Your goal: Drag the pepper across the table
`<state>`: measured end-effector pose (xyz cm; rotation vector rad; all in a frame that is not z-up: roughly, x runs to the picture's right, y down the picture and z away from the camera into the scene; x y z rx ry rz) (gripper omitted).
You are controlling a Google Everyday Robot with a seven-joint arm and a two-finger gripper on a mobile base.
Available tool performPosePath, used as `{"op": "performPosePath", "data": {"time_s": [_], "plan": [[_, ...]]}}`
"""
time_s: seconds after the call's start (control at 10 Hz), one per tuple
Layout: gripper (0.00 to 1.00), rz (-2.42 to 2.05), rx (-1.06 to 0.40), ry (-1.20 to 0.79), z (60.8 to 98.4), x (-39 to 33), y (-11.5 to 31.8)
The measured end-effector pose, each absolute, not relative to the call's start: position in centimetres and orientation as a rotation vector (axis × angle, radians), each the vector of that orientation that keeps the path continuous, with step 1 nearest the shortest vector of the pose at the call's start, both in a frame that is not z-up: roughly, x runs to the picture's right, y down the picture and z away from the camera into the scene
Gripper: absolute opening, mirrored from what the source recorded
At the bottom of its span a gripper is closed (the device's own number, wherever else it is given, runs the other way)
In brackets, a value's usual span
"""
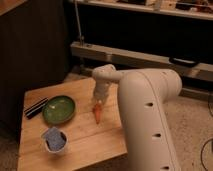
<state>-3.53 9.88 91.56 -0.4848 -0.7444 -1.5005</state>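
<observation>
The pincer [99, 102] hangs pointing straight down over the right-hand part of the bench [87, 139], its tip meeting the upper, thicker end of the pepper [98, 115]. Whether the pincer is clamped on that end, merely pressing on it, or standing apart around it, I cannot tell: its pale casing hides the contact. A top-down approach fits a drag, since it lets the pepper stay on the wood and be pulled or pushed along instead of being lifted.

The pepper lies on the planks with its narrow tip aimed toward the near edge, just beside the green plate [61, 113] but apart from it. It sits near the bench's right side, so the open run of wood lies toward the near edge and to the left in front of the plate. A drag toward the plate would likely bump its rim.

The arm [145, 115] comes in from the right and bends over the bench's right edge, which keeps its bulk off the objects. Nearer the front left corner stands a small cup [55, 140] with something blue in it, and a dark bar-shaped thing [36, 107] lies at the far left edge, both well apart from the pepper.
</observation>
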Motion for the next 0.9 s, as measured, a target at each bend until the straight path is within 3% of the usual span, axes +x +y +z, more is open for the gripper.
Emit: {"op": "performPosePath", "data": {"time_s": [0.9], "plan": [[0.02,-1.487,-0.502,-0.735,91.5,-2.3,9.7]]}}
